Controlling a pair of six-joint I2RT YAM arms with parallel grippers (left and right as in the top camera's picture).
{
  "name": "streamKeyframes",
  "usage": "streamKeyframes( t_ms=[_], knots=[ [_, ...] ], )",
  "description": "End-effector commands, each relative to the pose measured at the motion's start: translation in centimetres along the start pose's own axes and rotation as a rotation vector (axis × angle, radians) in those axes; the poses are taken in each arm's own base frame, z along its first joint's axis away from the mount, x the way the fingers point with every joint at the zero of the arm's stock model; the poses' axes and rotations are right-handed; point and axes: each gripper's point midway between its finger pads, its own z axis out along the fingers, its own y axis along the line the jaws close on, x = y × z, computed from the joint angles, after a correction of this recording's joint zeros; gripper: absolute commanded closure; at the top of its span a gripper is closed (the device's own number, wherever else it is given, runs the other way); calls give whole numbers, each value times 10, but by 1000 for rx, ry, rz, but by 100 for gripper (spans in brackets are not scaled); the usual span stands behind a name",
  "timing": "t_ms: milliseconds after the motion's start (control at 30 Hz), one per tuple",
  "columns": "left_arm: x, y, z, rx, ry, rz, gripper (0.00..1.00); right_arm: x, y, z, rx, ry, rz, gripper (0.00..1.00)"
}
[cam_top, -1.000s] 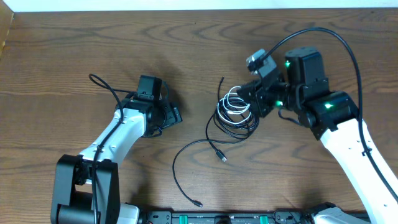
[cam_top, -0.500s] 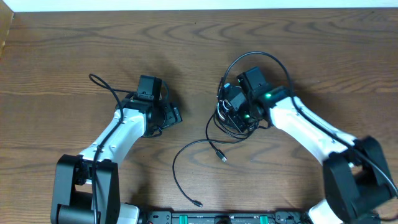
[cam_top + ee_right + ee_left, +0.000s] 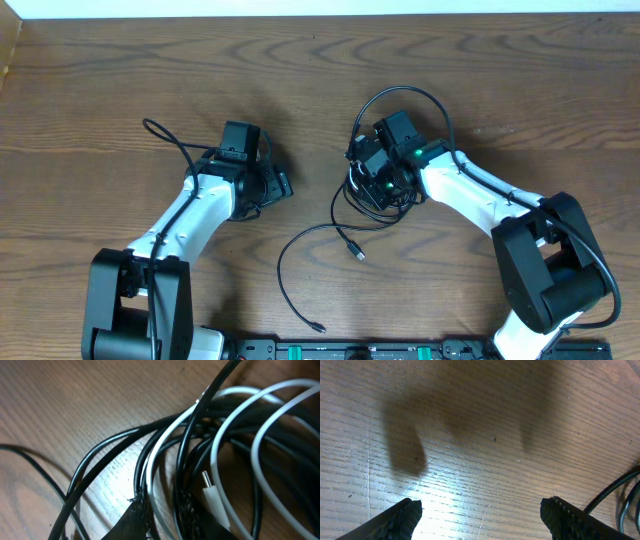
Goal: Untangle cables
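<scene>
Cables lie tangled beneath right gripper

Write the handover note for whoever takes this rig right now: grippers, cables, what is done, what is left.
Left gripper: open, empty, over bare table, left of the cables.
Right gripper: nose down in the cable bundle; whether it grips a strand cannot be told.
Cables: black loops and a white strand coiled together right of centre; one black cord trails out toward the front edge.
Done: nothing fully separated.
Left: pull each cable free of the bundle and lay them apart.
</scene>
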Motion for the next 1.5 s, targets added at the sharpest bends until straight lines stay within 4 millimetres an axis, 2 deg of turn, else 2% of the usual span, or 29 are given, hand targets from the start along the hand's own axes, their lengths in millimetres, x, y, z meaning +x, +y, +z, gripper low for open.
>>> streamKeyframes(
  t_ms=[0,167,400,500,667,800,900,1000,1167,1233,1367,1467],
  knots=[
    [0,4,2,-18,1,-3,18,1,-3,4,27,10,4,78],
    [0,4,2,-18,1,-3,18,6,-2,7,22,27,8,84],
    [1,5,2,-18,2,-3,18,16,11,14,5,68,-12,85],
    [0,4,2,-18,1,-3,18,18,16,17,0,75,-26,99],
    [1,5,2,-18,2,-3,18,11,18,13,-16,51,37,99],
    [1,5,2,-18,2,-3,18,-13,47,-8,-228,-37,52,99],
    [1,5,2,-18,2,-3,18,-31,68,-36,-428,-114,90,99],
    [1,5,2,-18,2,-3,18,-40,58,-54,-515,-147,248,99],
    [1,5,2,-18,2,-3,18,-44,42,-73,-607,-166,423,99],
    [1,5,2,-18,2,-3,17,-50,50,-91,-741,-187,444,99],
    [1,5,2,-18,2,-3,17,-57,59,-104,-849,-169,521,99],
    [0,4,2,-18,1,-2,18,-75,69,-126,-981,-218,457,99]
  ],
)
